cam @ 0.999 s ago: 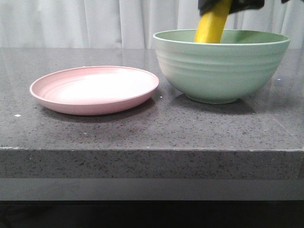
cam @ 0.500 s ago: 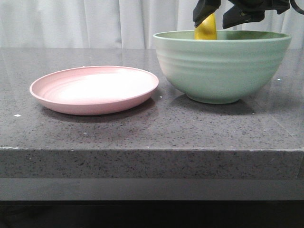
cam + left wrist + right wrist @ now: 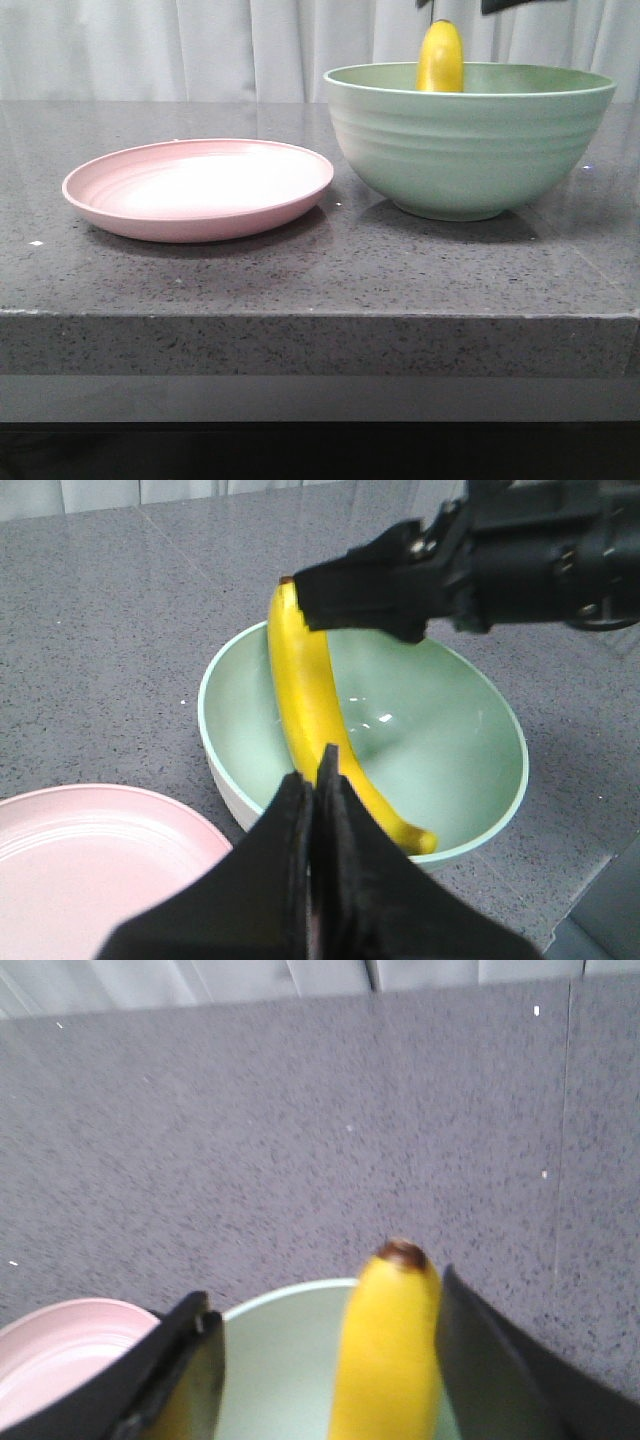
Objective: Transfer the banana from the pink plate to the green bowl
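banana [image 3: 440,57] leans inside green bowl [image 3: 468,140], dark tip above rim | pink plate [image 3: 198,187] bare, left of bowl, nearer table [image 3: 300,280] front edge | right hand [image 3: 330,1360] spread wide, released, fingers either side of banana | left hand [image 3: 312,810] clenched, empty

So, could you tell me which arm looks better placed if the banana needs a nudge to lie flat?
Right, probably: its open gripper straddles the banana, which leans on the bowl rim. The left gripper is shut, hanging back.
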